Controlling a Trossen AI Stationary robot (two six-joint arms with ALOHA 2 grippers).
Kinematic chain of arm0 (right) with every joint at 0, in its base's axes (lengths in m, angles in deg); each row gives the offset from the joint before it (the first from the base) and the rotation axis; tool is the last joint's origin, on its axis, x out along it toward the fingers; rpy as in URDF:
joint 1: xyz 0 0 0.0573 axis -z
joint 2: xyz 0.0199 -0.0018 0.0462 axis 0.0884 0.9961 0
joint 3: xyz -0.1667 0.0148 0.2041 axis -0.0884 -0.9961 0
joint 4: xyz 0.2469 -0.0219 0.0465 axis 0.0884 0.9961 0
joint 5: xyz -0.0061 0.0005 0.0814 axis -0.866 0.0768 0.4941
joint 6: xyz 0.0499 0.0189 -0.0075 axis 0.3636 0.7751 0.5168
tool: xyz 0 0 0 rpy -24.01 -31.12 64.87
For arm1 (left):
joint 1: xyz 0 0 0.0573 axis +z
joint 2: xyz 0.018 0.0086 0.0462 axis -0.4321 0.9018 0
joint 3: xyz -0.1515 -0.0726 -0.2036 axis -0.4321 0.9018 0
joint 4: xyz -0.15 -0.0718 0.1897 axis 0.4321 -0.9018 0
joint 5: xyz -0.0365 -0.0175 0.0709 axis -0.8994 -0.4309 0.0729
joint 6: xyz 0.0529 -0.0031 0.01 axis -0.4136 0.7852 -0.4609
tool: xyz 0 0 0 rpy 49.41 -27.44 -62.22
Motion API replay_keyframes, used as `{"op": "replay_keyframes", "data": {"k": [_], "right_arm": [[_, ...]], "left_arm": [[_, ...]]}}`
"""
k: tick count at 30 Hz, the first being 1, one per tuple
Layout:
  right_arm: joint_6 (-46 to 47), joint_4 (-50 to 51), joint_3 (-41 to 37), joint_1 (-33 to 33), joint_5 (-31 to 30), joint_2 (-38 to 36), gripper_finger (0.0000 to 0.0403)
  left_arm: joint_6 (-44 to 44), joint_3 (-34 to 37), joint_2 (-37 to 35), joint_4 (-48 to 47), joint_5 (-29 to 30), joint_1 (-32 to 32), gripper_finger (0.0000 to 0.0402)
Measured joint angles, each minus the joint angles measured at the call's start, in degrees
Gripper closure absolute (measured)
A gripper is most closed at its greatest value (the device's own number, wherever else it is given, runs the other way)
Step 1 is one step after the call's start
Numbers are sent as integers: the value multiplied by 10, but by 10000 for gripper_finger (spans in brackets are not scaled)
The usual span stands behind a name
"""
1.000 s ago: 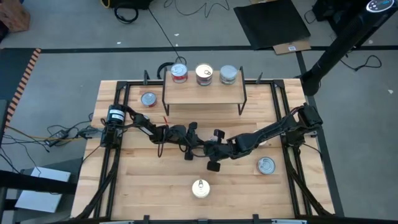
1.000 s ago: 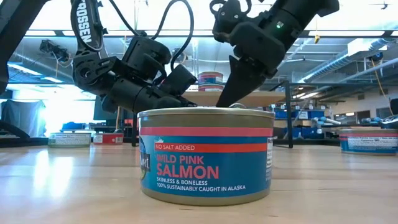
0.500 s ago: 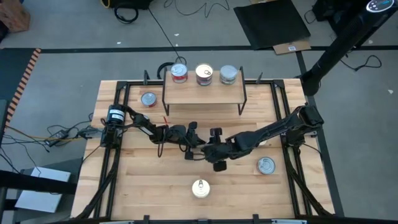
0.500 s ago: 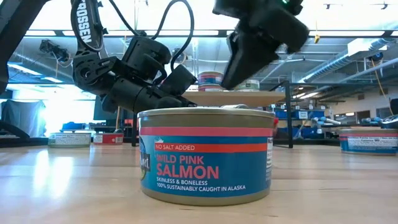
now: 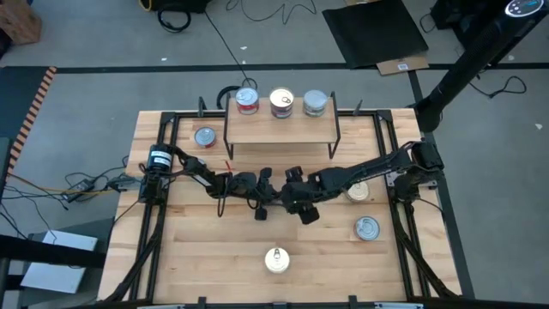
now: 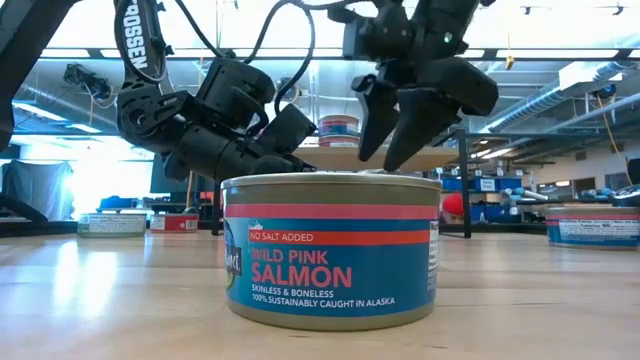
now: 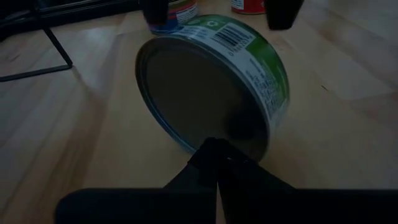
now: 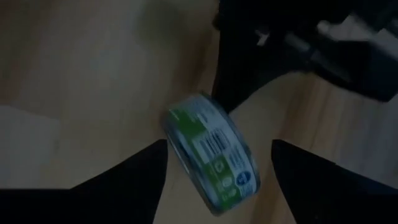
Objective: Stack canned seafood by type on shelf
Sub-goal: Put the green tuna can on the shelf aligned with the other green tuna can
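A green-labelled can of seafood (image 7: 211,81) stands tilted on its edge on the tabletop at mid-table. My left gripper (image 7: 214,158) is shut, its tips at the can's lower rim. My right gripper (image 8: 219,144) hangs open above the same can (image 8: 211,155), one finger on either side and clear of it. In the low view a blue salmon can (image 6: 330,250) hides the green can. The shelf (image 5: 281,129) at the far edge carries three cans: a red one (image 5: 247,101), a gold-topped one (image 5: 281,103) and a grey one (image 5: 315,104). My left gripper's shut fingertips (image 7: 211,149) meet the lower rim of the can's flat end (image 7: 239,134), coming nearly level from the table's left. The can leans tilted against them, its lower edge on the table.
Loose cans lie on the table: one left of the shelf (image 5: 204,136), one under my right arm (image 5: 356,190), one at the right (image 5: 367,227), and the salmon can near the front edge (image 5: 276,259). The shelf's black legs (image 5: 334,142) stand just beyond the grippers.
My right gripper has opened from shut, rolled about its own axis, and risen a little while shifting toward the far edge, so that it now points down over the green can. My left gripper has kept still.
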Motion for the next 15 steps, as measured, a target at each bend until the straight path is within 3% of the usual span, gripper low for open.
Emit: {"op": "replay_keyframes", "data": {"k": [6, 15], "right_arm": [[-19, -11, -14, 21, 1, 1, 112], [1, -20, -15, 30, 50, 1, 125]], "left_arm": [[0, 0, 0, 0, 0, 0, 394], [0, 0, 0, 0, 0, 0, 394]]}}
